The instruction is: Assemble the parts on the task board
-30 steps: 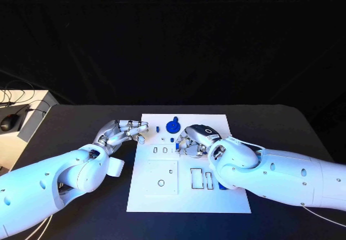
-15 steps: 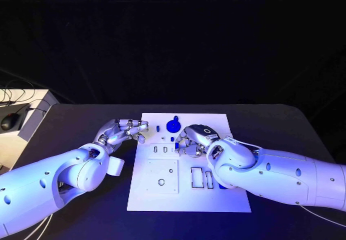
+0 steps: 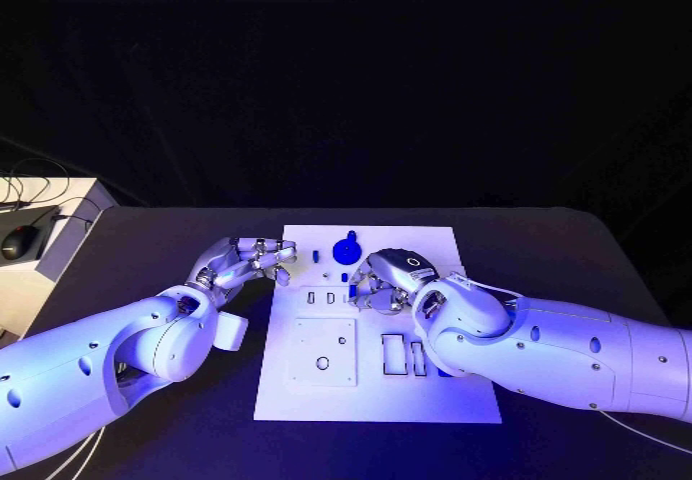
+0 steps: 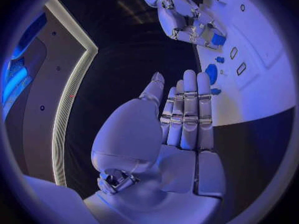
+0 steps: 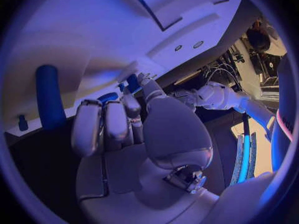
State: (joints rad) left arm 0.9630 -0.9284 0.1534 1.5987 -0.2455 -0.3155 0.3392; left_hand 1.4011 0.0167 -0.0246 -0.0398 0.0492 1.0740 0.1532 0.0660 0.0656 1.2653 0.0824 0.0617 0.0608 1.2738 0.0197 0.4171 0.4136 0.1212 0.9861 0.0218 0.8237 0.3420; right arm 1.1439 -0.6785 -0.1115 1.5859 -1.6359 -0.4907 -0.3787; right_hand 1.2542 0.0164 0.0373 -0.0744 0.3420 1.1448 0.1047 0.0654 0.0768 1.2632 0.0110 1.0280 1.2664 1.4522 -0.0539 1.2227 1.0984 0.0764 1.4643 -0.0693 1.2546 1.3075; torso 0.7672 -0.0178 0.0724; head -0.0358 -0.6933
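The white task board (image 3: 378, 395) lies in the middle of the black table. My right hand (image 3: 385, 279) hovers low over its far half, by two small slots (image 3: 320, 298), and pinches a small blue part (image 5: 132, 83) at its fingertips; the left wrist view also shows that blue part (image 4: 218, 39) under the right hand (image 4: 187, 17). My left hand (image 3: 248, 261) hovers at the board's far left edge, fingers straight and side by side (image 4: 185, 117), holding nothing. A round blue part (image 3: 346, 250) stands on the board just beyond both hands, with a small blue peg (image 3: 315, 257) beside it.
A long blue cylinder (image 5: 49, 97) lies on the board close to my right hand. The near half of the board has a square plate (image 3: 323, 352) and narrow rectangular slots (image 3: 392, 356). A white box with a mouse (image 3: 20, 243) stands off the table's left side.
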